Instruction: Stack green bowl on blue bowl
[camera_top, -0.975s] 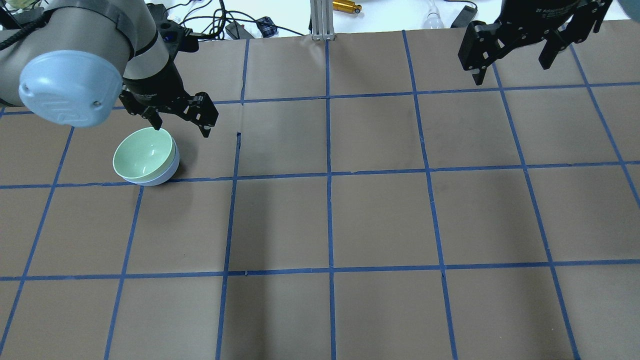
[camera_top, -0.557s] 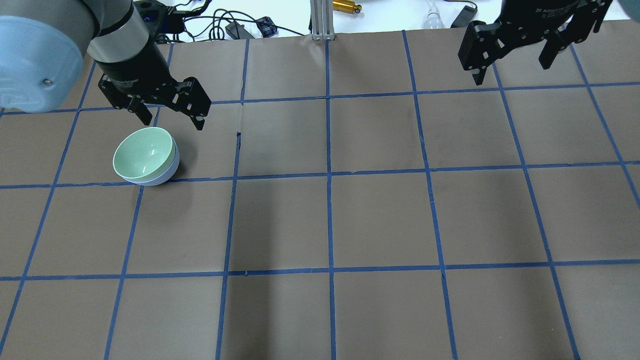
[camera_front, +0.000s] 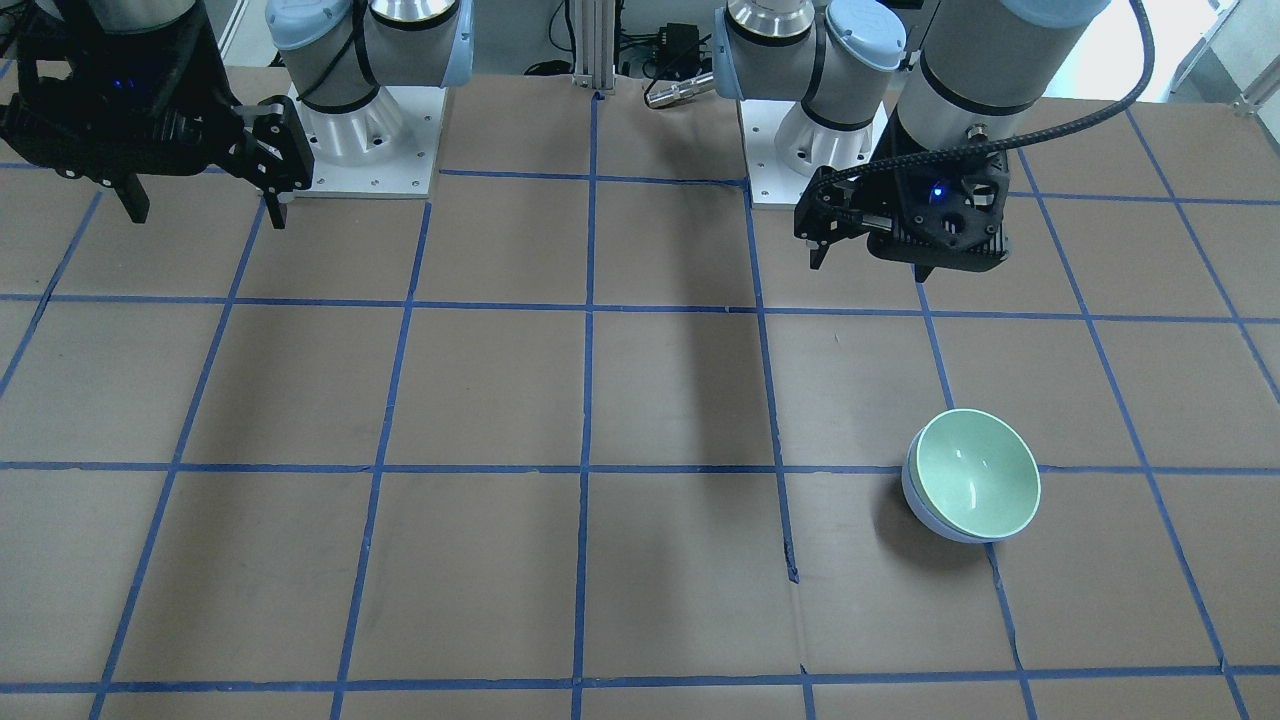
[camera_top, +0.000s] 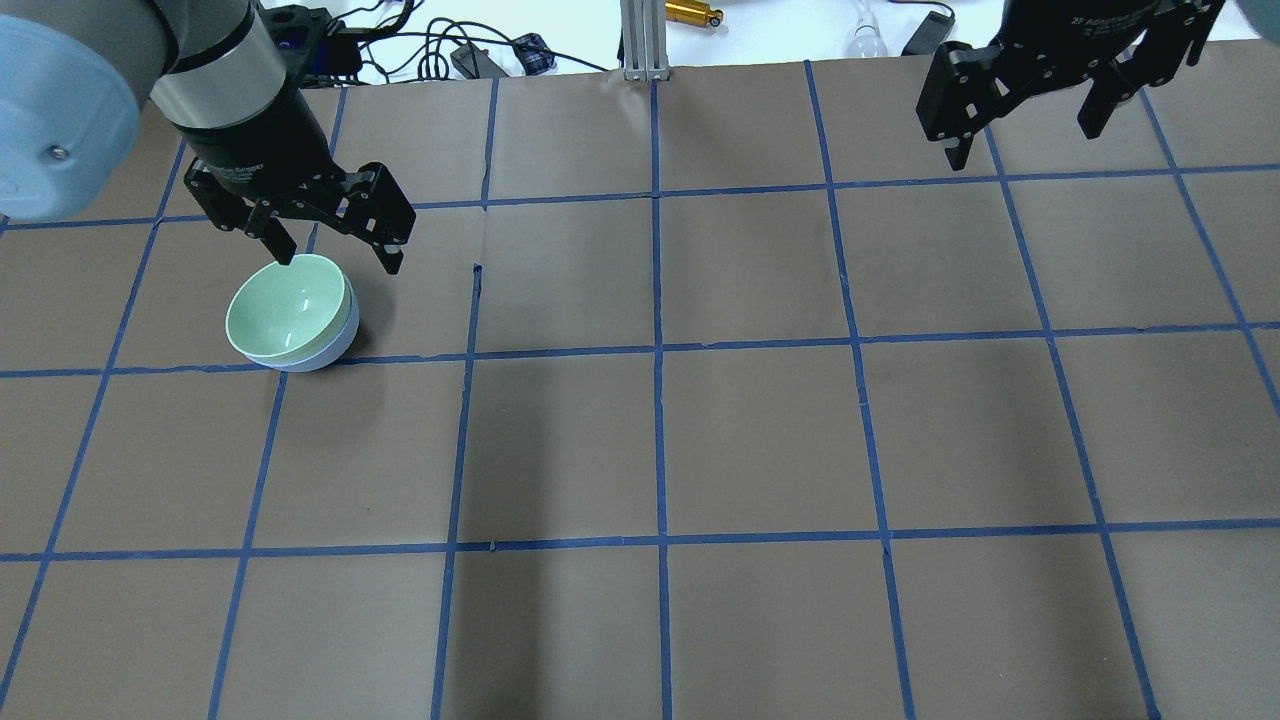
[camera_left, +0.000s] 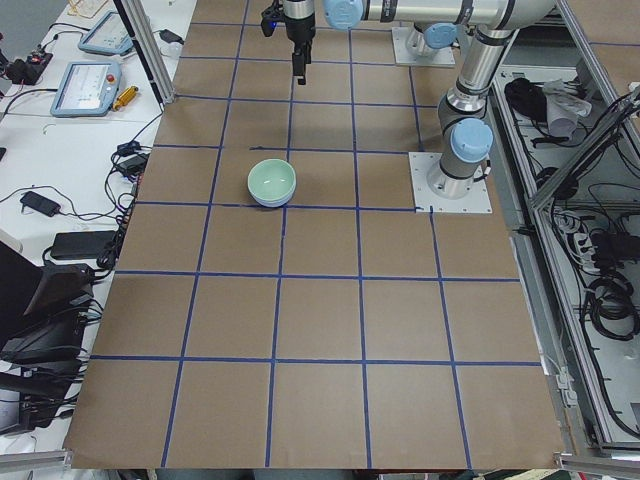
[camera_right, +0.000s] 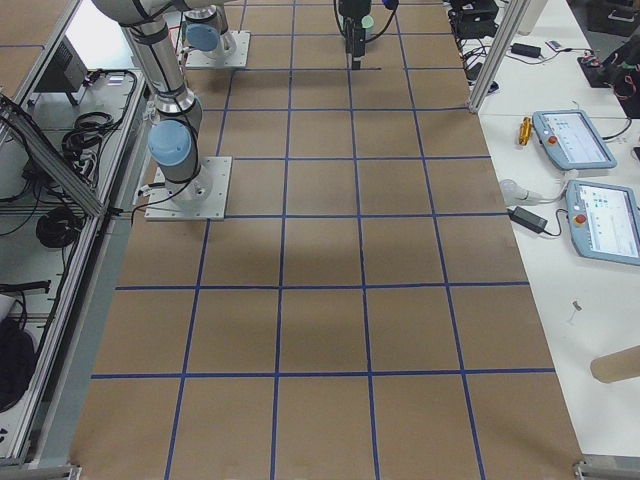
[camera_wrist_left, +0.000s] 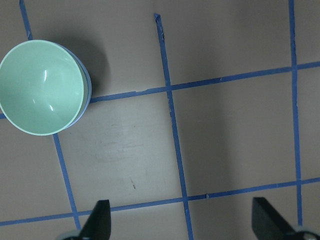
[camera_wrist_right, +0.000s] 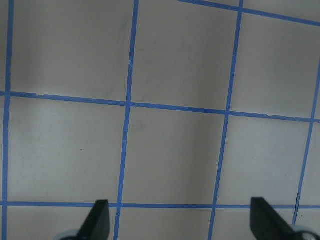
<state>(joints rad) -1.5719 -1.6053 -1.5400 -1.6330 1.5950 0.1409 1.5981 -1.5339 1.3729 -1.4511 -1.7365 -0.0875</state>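
The right gripper (camera_wrist_right: 182, 220) (jaws wide apart) hangs over the blue-taped table (camera_wrist_right: 170, 155).

One green bowl (camera_top: 288, 318), one blue bowl (camera_top: 325, 358), two robot arms (camera_front: 975, 60) (camera_front: 350, 50)

The table (camera_top: 760, 440) is covered in flat brown paper, split into large squares by a grid of blue tape (camera_top: 657, 350). The blue bowl (camera_top: 338, 348) stands upright on the left side, in the far half seen from overhead, its foot on a tape line. At the near edge, 2 white plates are fixed to the surface: the right arm's base plate (camera_front: 395, 178) and the left arm's base plate (camera_front: 770, 190).
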